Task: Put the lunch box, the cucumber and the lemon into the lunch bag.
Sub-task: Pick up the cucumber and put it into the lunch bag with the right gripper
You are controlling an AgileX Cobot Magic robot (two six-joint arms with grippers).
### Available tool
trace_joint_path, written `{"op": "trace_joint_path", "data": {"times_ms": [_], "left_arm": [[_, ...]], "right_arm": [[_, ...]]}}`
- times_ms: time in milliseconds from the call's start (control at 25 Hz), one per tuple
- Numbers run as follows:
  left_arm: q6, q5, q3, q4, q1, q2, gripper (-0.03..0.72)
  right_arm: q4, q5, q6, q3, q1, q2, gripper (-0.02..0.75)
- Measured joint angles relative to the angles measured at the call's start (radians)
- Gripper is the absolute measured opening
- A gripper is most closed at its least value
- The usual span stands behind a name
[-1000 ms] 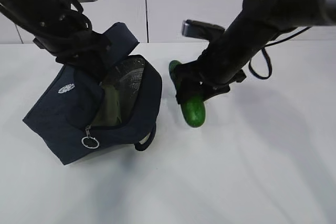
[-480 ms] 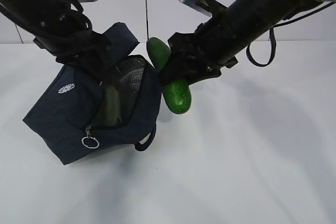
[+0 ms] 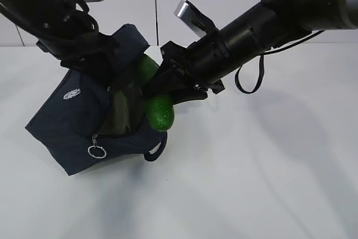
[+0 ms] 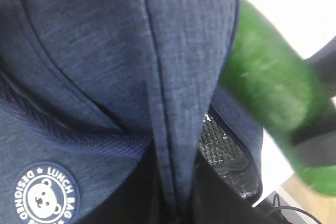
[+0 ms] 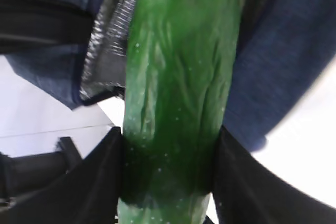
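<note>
Right gripper (image 3: 168, 90) clamped on cucumber (image 3: 159, 110), angled toward lunch bag (image 3: 67, 121) mouth for insertion. Left gripper (image 3: 98, 60) pinched shut on bag fabric, propping opening wide.

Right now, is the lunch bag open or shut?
Open: the lunch bag gapes, showing silver lining, and the cucumber hangs over its mouth.

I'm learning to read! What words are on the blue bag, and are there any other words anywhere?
"DESIGNED" and "LUNCH BAG": white letters around a little bear face, on the round logo on the lunch bag, left wrist view. The bottom of the ring is cut off, so any more words there cannot be read.
The same logo in the exterior view: too small to read.
The cucumber and the arms: no words visible.
</note>
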Motion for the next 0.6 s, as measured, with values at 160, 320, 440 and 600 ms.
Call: {"op": "trace_joint_path", "data": {"times_ms": [160,320,440,600], "left_arm": [[0.000,0.000,0.000,-0.007,0.000,0.000,0.019],[0.007,0.000,0.000,-0.015,0.000,0.000,0.019],[0.013,0.000,0.000,-0.023,0.000,0.000,0.019],[0.013,-0.002,0.000,-0.030,0.000,0.000,0.019]], "right_arm": [[0.099,-0.036,-0.061,0.000,0.009,0.054,0.355],[0.271,-0.052,-0.187,0.000,0.011,0.103,0.355],[0.369,-0.072,-0.264,0.000,0.011,0.119,0.355],[0.417,-0.085,-0.318,0.000,0.011,0.121,0.374]]}}
